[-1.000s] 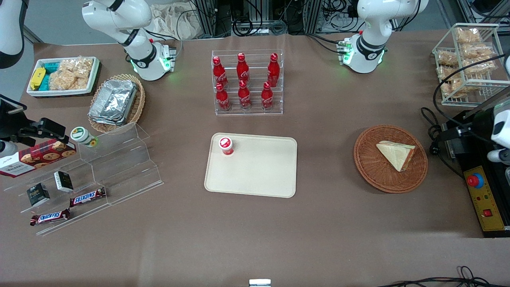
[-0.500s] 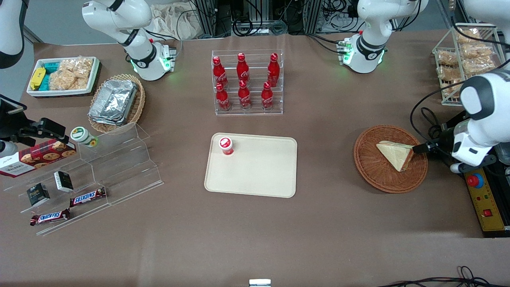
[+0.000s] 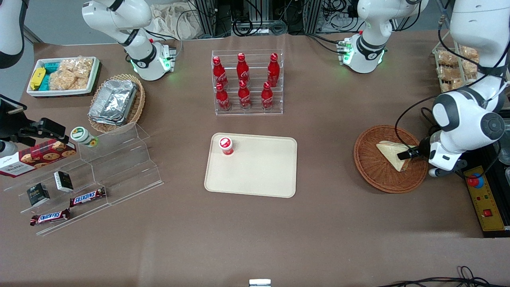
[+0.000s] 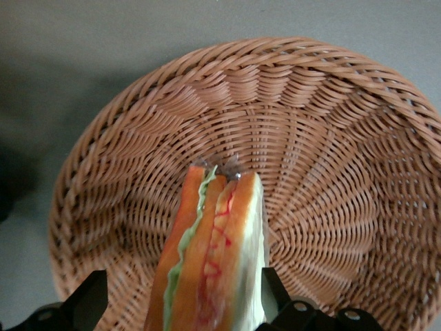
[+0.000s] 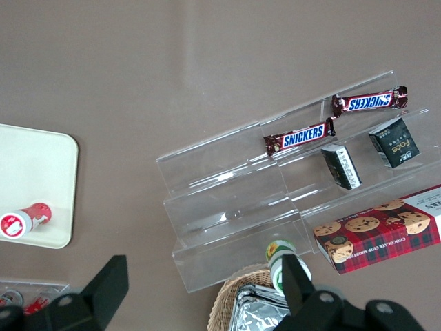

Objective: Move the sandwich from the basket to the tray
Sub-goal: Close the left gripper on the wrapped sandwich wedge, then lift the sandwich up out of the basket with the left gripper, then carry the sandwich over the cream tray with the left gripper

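Note:
The sandwich [image 3: 388,154] is a pale triangular wedge lying in the round reddish-brown wicker basket [image 3: 378,180]. In the left wrist view its orange, red and green filling edge [image 4: 213,255] faces the camera, inside the basket [image 4: 331,172]. My left gripper [image 3: 406,155] is low over the basket at the sandwich's wide end. In the wrist view the gripper [image 4: 180,303] is open, with one finger on each side of the wedge. One finger [image 4: 272,293] is close against the bread; the other [image 4: 89,300] stands apart. The beige tray [image 3: 263,175] lies mid-table.
A small red-capped cup [image 3: 226,145] stands on the tray's corner. A clear rack of red bottles [image 3: 247,81] stands farther from the camera than the tray. A black control box with a red button [image 3: 484,199] lies beside the basket. Acrylic snack shelves [image 3: 91,179] lie toward the parked arm's end.
The left arm has swung in from the table's end and lowered. Its gripper has gone from outside the basket to astride the sandwich's wide end. The sandwich has not moved.

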You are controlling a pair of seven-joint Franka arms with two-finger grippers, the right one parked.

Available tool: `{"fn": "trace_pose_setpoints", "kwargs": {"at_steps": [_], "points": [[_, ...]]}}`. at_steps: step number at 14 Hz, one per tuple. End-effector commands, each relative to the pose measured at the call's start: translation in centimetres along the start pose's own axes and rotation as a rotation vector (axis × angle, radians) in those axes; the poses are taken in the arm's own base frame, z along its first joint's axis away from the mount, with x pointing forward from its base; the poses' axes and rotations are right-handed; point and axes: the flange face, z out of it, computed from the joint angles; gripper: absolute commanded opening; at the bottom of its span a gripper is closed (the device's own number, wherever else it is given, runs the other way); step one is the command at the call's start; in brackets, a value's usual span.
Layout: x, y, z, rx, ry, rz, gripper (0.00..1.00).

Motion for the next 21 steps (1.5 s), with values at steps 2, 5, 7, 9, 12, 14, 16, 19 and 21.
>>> {"fn": "trace_pose_setpoints", "kwargs": {"at_steps": [2,5,7,9,12,14,16,19,21], "points": [[0.3,0.0,0.6,-0.038,0.005,-0.054,0.58],[0.6,0.4,-0.3,-0.042,0.013,-0.067,0.18],[0.8,1.6,-3.1,-0.052,0.038,-0.082,0.13],[0.9,2.7,-8.4,-0.062,0.038,-0.056,0.13],[0.2,4.7,-18.3,-0.079,0.032,-0.008,0.13],[-1.2,7.0,-25.1,-0.084,0.028,0.046,0.14],[-3.1,9.2,-30.8,-0.079,0.004,0.081,0.14],[-6.9,14.3,-36.7,-0.029,0.003,0.099,0.14],[-10.1,19.4,-38.0,-0.016,0.010,0.071,0.14]]}}
